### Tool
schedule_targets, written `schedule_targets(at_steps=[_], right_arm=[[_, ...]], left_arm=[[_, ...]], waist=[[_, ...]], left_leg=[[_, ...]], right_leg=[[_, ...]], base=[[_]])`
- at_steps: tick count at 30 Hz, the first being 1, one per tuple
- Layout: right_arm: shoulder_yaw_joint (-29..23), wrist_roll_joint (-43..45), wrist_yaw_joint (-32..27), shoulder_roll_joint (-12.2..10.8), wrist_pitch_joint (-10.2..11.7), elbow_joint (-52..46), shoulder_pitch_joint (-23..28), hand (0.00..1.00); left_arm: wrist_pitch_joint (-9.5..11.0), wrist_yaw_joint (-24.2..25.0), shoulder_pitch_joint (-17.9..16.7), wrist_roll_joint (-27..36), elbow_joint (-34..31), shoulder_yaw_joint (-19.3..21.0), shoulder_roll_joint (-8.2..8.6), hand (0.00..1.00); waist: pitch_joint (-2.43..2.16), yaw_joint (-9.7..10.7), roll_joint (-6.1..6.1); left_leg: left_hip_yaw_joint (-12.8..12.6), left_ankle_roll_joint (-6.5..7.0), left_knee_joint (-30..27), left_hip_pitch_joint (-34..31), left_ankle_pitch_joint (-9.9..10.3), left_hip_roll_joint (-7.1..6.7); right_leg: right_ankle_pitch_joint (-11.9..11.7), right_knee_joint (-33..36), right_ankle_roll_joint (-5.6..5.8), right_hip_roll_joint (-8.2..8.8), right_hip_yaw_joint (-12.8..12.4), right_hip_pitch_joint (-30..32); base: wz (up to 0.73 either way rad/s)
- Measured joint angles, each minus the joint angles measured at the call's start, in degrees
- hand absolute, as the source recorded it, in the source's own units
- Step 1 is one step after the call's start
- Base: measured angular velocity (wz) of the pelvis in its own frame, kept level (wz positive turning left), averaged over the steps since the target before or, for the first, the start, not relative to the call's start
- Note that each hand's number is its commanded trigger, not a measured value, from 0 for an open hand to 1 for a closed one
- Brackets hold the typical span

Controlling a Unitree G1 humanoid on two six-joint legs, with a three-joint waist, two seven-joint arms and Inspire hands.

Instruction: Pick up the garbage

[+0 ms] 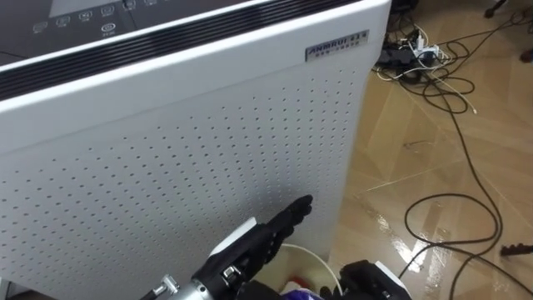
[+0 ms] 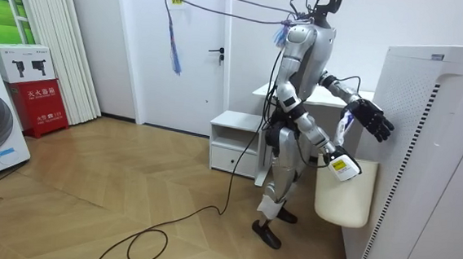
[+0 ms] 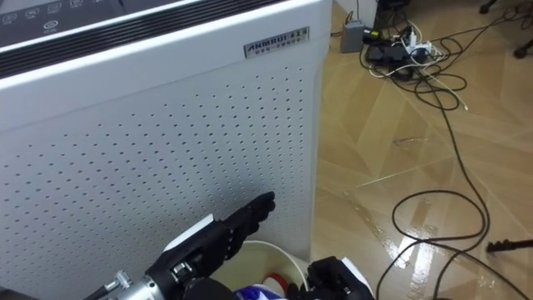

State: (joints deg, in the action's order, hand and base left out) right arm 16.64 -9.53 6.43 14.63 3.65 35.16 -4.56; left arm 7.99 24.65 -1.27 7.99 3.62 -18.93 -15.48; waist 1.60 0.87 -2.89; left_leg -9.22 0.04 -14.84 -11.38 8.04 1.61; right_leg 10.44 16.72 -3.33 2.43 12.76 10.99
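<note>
The robot stands on the wooden floor point(image 1: 441, 158) close up against a tall white air purifier point(image 1: 166, 167). The purifier's perforated front panel covers the eye view from 9 o'clock round to 12 o'clock.

The left robot hand point(image 1: 271, 233) comes in from 7 o'clock and reaches toward the panel. Its dark fingers are straight and together, and it has hold of nothing. The fingertips are just beside the panel's lower part. I cannot tell whether they touch it. In the room view this hand is raised at chest height by the purifier's front edge.

The right robot hand point(image 1: 371, 282) sits low at 5 o'clock. It is closed over the rim of a white wastebasket point(image 2: 343, 194), which hangs from it clear of the floor, between the robot's legs and the purifier.

The garbage point(image 3: 260, 292) is a blue and white scrap. It is in the air above the wastebasket's opening at 6 o'clock, between the two hands.

At 1 o'clock on the floor, well apart from the robot, a power strip point(image 1: 398, 54) lies in a tangle of cables point(image 1: 454, 92).

In the room view a small white cabinet point(image 2: 235, 142) stands behind the robot near a closed door point(image 2: 196, 53).
</note>
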Motion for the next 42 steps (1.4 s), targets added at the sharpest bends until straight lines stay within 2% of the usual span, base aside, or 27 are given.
schedule_targets(at_steps=[5,9,13,15,20,21,27,37,40,42], right_arm=[[0.0,0.0,0.0,1.6,0.0,-1.3,0.0,1.00],[0.0,0.0,0.0,3.1,0.0,-1.3,0.1,1.00],[0.0,0.5,0.7,3.5,0.0,-1.3,0.4,1.00],[-0.1,0.6,0.7,3.6,0.0,-1.3,1.1,1.00],[-0.5,1.2,0.7,3.6,0.0,-1.3,1.7,1.00],[-0.5,1.1,0.6,3.6,0.0,-1.3,2.2,1.00],[-0.5,1.1,0.5,3.7,0.0,-1.3,2.4,1.00],[-2.2,1.1,0.0,4.0,0.0,-2.3,4.0,1.00],[-2.3,1.1,-0.9,3.9,0.0,-1.7,4.5,1.00],[-2.3,1.1,-1.7,3.8,0.1,-1.7,6.9,1.00]], left_arm=[[0.0,0.2,-1.6,0.1,-0.1,0.9,-0.14,0.00],[0.0,0.7,-1.6,0.2,-0.1,0.9,-0.75,0.00],[0.0,0.8,-3.1,0.1,-0.1,2.6,-1.44,0.00],[0.2,0.8,-5.1,-0.8,-0.1,4.5,-1.68,0.00],[0.1,1.3,-7.7,-2.4,0.0,7.9,-2.05,0.00],[0.1,1.3,-8.4,-2.4,0.0,8.2,-2.36,0.00],[0.1,1.3,-11.4,-2.4,0.3,8.7,-3.51,0.00],[-0.6,0.1,-12.9,-2.4,4.7,9.8,-2.15,0.00],[-0.4,-2.0,-13.1,-2.0,9.4,9.8,-1.25,0.00],[-0.5,-3.8,-13.7,-0.8,14.1,10.0,-0.81,0.00]], waist=[[-0.09,-0.4,-0.07],[-0.38,-1.3,-0.32],[-0.46,-1.3,-0.21],[-0.72,-1.3,0.05],[-0.90,-1.3,0.83],[-1.03,-1.4,1.15],[-1.00,-1.4,1.45],[-0.96,-2.8,1.15],[-1.00,-2.8,1.26],[-0.92,-2.9,1.76]], left_leg=[[0.1,0.00,0.0,0.1,0.0,0.04],[0.3,0.00,0.0,0.2,0.0,0.04],[0.5,0.00,0.6,2.0,0.0,0.01],[0.5,0.00,1.4,3.5,0.0,-0.04],[0.3,0.00,1.4,4.5,0.0,-0.03],[0.3,0.00,1.5,4.8,0.0,-0.04],[0.3,0.00,1.4,5.2,0.0,0.00],[0.4,0.00,2.2,6.6,0.0,-0.20],[0.3,-0.01,3.4,8.3,0.0,-0.26],[0.2,-0.02,3.7,9.0,0.0,-0.37]], right_leg=[[0.0,0.0,-0.01,-0.03,0.2,-0.1],[0.0,0.0,-0.03,-0.02,0.2,-0.3],[0.0,-1.0,-0.03,-0.10,0.3,-2.2],[0.0,-1.2,0.01,-0.16,0.4,-3.4],[0.0,-1.8,0.01,-0.21,0.9,-4.9],[0.0,-2.0,0.02,-0.21,1.0,-5.3],[0.0,-2.3,0.02,-0.23,1.5,-6.1],[0.0,-3.2,-0.02,-0.44,1.8,-7.6],[0.1,-4.0,0.04,-0.55,1.9,-9.1],[0.2,-4.7,0.15,-0.60,2.1,-10.0]], base=[[0.00],[0.00],[0.00],[0.00],[0.04],[0.09],[0.05],[0.00],[0.00],[0.06]])
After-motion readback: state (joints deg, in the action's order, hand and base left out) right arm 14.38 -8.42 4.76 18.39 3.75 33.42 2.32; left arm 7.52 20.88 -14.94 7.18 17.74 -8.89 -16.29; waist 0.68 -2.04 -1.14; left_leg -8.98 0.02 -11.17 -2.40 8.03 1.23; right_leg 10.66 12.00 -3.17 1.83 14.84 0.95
